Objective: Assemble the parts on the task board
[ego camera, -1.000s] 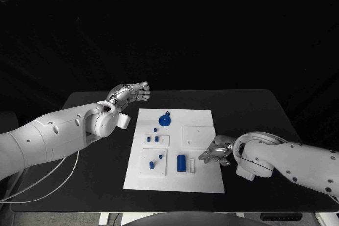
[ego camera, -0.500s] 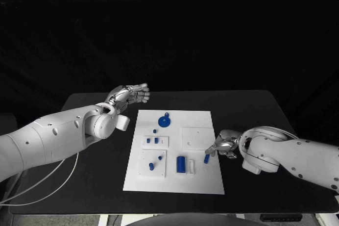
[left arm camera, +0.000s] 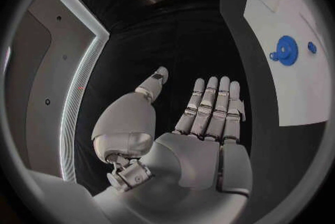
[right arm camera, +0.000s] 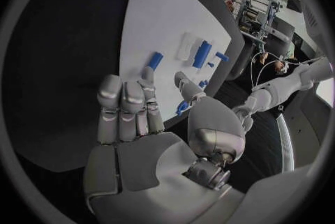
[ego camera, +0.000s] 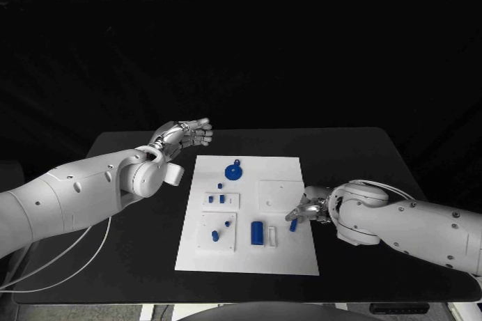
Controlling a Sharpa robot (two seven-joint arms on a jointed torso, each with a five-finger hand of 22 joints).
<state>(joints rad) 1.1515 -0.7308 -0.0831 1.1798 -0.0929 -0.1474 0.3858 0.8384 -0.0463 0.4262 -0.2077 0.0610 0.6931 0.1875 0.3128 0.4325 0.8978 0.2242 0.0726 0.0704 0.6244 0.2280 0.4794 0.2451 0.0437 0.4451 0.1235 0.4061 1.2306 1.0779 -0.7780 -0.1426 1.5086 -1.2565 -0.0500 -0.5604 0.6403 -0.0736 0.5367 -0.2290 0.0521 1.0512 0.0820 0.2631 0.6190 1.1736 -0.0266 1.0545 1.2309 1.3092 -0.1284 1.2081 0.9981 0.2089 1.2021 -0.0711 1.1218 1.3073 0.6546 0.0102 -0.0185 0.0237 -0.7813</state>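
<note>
Task board (ego camera: 286, 255), a white plate, lay in the middle of the black desk (ego camera: 372, 154), with small blue parts spread over it. We saw a blue gear (ego camera: 234, 171) near the far edge of the board, also visible in the left wrist view (left arm camera: 285, 48). A blue cylinder (ego camera: 257, 230) lay on the near half, just beside a small white block (ego camera: 272, 237). Further small blue pieces (ego camera: 215, 233) stood in a raised square at the left of the board.

We found the right hand (ego camera: 307, 211) over the right edge of the board, and a small blue peg (ego camera: 293, 225) showed just below its fingertips. In the right wrist view the peg (right arm camera: 155, 59) appeared just beyond the extended fingers (right arm camera: 125, 102), and we could not tell whether they touched it. The blue gear lay beyond the thumb of that hand, well apart from it.

We saw the left hand (ego camera: 188, 133) raised beyond the far left corner of the board, well apart from every part. In the left wrist view its fingers (left arm camera: 213, 106) were stretched out side by side, the thumb was set apart, and it held nothing.
</note>
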